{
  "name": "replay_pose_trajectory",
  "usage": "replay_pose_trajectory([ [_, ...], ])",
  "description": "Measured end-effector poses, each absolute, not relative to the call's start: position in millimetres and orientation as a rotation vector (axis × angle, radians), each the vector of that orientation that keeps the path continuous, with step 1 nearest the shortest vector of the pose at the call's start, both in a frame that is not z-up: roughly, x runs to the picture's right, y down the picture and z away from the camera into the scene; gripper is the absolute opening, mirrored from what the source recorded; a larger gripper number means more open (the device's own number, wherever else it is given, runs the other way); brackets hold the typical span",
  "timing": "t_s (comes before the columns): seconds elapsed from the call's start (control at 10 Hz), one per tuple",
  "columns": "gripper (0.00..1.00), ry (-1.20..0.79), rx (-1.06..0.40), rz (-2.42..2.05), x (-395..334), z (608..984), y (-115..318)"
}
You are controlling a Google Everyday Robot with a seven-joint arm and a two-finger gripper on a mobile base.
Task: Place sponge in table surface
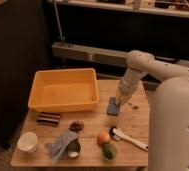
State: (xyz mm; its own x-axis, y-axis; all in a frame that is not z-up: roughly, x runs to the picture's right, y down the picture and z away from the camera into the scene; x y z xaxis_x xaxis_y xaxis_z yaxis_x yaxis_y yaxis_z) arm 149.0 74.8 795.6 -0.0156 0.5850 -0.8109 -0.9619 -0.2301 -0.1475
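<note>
The sponge (pixel 112 106), a small blue-grey pad, hangs tilted from my gripper (pixel 118 98), which is shut on its upper edge. It is just right of the yellow tub's front right corner, low over the table surface (pixel 135 119), a pale slatted wooden top. I cannot tell whether its lower edge touches the planks. My white arm comes in from the right and bends down to the gripper.
The yellow tub (pixel 63 104) fills the back left. A dark striped block (pixel 48 118), a white cup (pixel 28 142), a blue-grey cloth (pixel 60 144), a metal cup (pixel 74 149), an orange fruit (pixel 103 137), a green item (pixel 108 150) and a white-handled tool (pixel 132 139) crowd the front.
</note>
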Motion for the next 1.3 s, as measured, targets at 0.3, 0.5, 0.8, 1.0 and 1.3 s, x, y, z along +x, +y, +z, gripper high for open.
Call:
replay_pose_trajectory([
  [0.3, 0.0, 0.548, -0.943, 1.575, 148, 795, 74],
  [0.5, 0.0, 0.537, -0.933, 1.566, 147, 797, 76],
  [0.8, 0.0, 0.471, -0.9, 1.541, 149, 822, 95],
  [1.0, 0.0, 0.437, -0.88, 1.533, 154, 846, 107],
  [1.3, 0.12, 0.418, -0.88, 1.535, 161, 868, 105],
])
